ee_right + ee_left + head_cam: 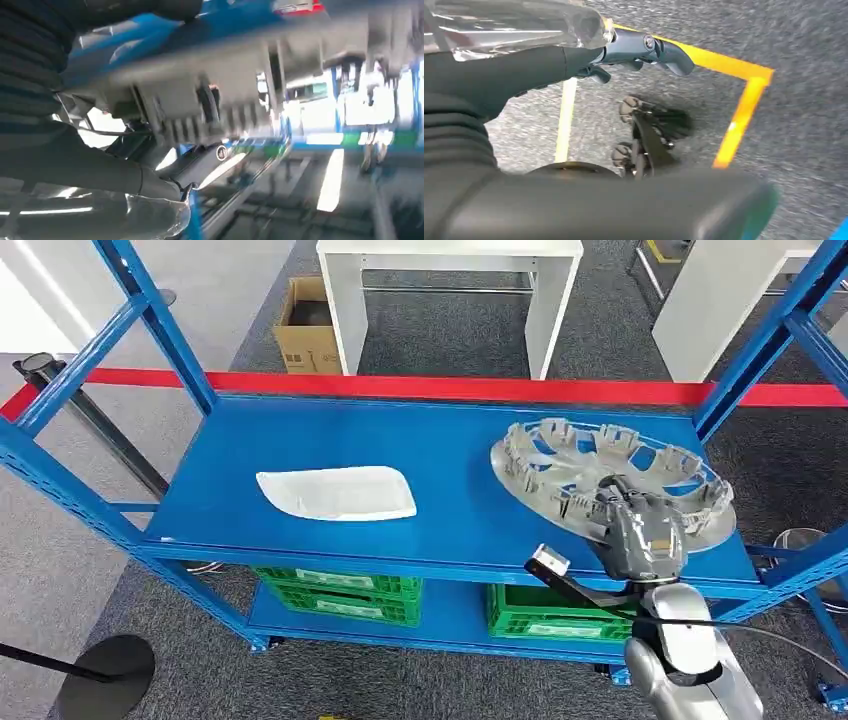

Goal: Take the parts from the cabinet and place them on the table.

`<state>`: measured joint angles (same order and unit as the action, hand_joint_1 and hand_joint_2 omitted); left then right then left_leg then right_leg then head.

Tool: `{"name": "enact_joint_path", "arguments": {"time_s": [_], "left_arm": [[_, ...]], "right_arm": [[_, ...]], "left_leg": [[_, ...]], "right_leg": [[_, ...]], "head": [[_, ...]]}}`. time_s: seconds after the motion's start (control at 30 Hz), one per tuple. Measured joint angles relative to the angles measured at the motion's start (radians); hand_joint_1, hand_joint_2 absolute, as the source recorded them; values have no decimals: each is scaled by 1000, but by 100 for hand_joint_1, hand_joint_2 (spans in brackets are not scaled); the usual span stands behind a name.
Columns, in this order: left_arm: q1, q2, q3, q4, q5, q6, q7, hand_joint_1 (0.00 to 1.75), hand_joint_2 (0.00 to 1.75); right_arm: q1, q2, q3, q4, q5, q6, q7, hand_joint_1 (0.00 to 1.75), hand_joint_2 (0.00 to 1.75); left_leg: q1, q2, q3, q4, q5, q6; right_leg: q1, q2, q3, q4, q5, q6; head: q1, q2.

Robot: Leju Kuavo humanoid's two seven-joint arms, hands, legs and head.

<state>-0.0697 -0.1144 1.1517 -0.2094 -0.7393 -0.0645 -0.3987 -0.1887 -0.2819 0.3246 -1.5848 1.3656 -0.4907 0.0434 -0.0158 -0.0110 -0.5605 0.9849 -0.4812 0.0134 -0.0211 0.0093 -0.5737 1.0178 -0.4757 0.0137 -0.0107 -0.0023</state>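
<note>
In the head view a blue shelf (pixel 300 440) of the cabinet carries two parts: a white panel (pixel 337 492) lying flat toward the front edge, left of the middle, and a grey hubcap (pixel 612 480) at the right end, face down with its ribbed inner side up and its near rim tilted off the shelf. The right hand (pixel 640 530) comes in from below at the front right corner and lies over the hubcap's near rim; it appears to grip that rim, though how the fingers wrap it is hidden here. Green crates (pixel 340 595) sit on the lower shelf. In the left wrist view the left hand (pixel 644 50) hangs over grey carpet (pixel 804 100) marked with yellow tape (pixel 739 120); its dark fingers are loosely curled and apart, holding nothing. In the right wrist view, blurred, the hubcap's rim and clips (pixel 210 90) lie right against the hand, with a dark finger (pixel 200 165) reaching beneath the rim, so the fingers seem clamped on the hubcap. The step in hand looks like taking the hubcap off the shelf. The next move calls for lifting it clear of the front edge and the blue upright, then turning toward the table while keeping the wide disc level.
</note>
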Motion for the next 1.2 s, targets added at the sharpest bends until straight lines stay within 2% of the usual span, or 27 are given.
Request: {"name": "enact_joint_path", "arguments": {"time_s": [0.1,0.23,0.3,0.33,0.4,0.43,0.5,0.53,0.63,0.77,0.8,0.87,1.0,1.03,1.07,1.1,1.13,1.17,1.2], "left_arm": [[0,-2,12,0,8,12,-5,0,175],[0,-4,24,0,9,21,10,0,175],[-1,-4,24,0,-13,14,2,0,175],[-1,-4,24,0,-23,18,2,0,175],[-3,-4,24,0,-39,35,-5,0,175],[-4,-3,23,0,-39,36,-16,0,175],[-6,-3,24,0,-27,25,-38,0,175],[-8,-2,26,0,-9,9,-57,0,175],[-12,2,43,0,37,-52,-94,0,175],[-19,6,58,0,45,-83,-83,0,175],[-19,9,58,-1,44,-82,-74,0,175],[-19,14,58,-1,37,-69,-52,0,175],[-20,20,59,-1,36,-60,-27,0,175],[-21,20,59,-1,36,-61,-24,0,175],[-21,20,59,-1,36,-61,-24,0,175],[-21,22,59,-1,36,-62,-22,0,175],[-21,22,60,-2,36,-62,-21,0,175],[-21,23,60,-2,36,-62,-21,0,175],[-21,23,60,-2,36,-62,-19,0,175]], "right_arm": [[56,21,-46,-79,-79,-89,-59,175,175],[87,54,-87,-133,-236,-141,-152,175,175],[94,72,-96,-149,-454,-150,-252,175,175],[94,83,-101,-155,-603,-121,-329,175,175],[93,114,-118,-171,-979,18,-514,175,175],[91,130,-128,-179,-1094,79,-573,175,175],[82,156,-147,-201,-1233,193,-650,175,175],[81,164,-158,-218,-1315,319,-674,175,175],[81,179,-181,-255,-1563,694,-671,175,175],[75,186,-181,-276,-1679,1037,-610,175,175],[75,187,-173,-280,-1680,1086,-605,175,175],[75,186,-152,-290,-1674,1152,-604,175,175],[57,184,-113,-305,-1692,1203,-597,175,175],[52,182,-111,-307,-1697,1204,-595,175,175],[47,179,-109,-308,-1701,1207,-595,175,175],[42,177,-106,-308,-1705,1208,-594,175,175],[39,174,-104,-308,-1707,1209,-594,175,175],[39,173,-102,-308,-1707,1209,-594,175,175],[39,170,-99,-308,-1707,1210,-593,175,175]], "left_leg": [[0,0,0,0,-1,0],[0,0,0,0,-1,0],[0,0,0,0,-1,0],[0,1,0,0,-1,0],[0,1,0,0,-1,-1],[0,1,0,0,-1,-1],[0,1,0,0,-1,-1],[0,0,0,0,-1,-1],[0,0,0,0,-1,-1],[0,0,0,0,-1,-1],[-3,0,-1,4,-6,5],[-3,0,-1,6,-7,7],[-6,1,0,4,-7,19],[7,4,9,-11,4,28],[6,5,12,-13,4,31],[7,6,13,-13,4,33],[6,6,14,-13,3,35],[6,7,13,-11,5,35],[6,8,12,-10,6,35]], "right_leg": [[0,0,-1,0,0,0],[0,0,-1,0,-1,-1],[0,0,-1,0,-1,-1],[0,1,-1,0,-1,-1],[0,1,-1,0,0,-1],[0,1,-1,0,0,-1],[0,1,-1,0,-1,-1],[0,1,-1,0,-1,-1],[0,0,-1,0,-1,-1],[0,0,0,0,-1,-1],[-3,0,1,-2,-1,1],[-4,0,2,-2,-1,3],[-5,1,6,-9,1,16],[-6,-1,3,0,-4,17],[-3,-2,-6,27,-24,18],[-2,-2,-32,86,-61,18],[-4,-2,-76,178,-107,21],[-3,-1,-119,265,-140,24],[-4,-2,-145,320,-152,25]], "head": [[-1,0],[0,0],[0,0],[-1,0],[0,0],[0,0],[-1,0],[0,0],[0,0],[0,0],[-1,0],[-1,0],[-2,0],[0,0],[1,0],[2,0],[2,0],[3,0],[3,0]]}}
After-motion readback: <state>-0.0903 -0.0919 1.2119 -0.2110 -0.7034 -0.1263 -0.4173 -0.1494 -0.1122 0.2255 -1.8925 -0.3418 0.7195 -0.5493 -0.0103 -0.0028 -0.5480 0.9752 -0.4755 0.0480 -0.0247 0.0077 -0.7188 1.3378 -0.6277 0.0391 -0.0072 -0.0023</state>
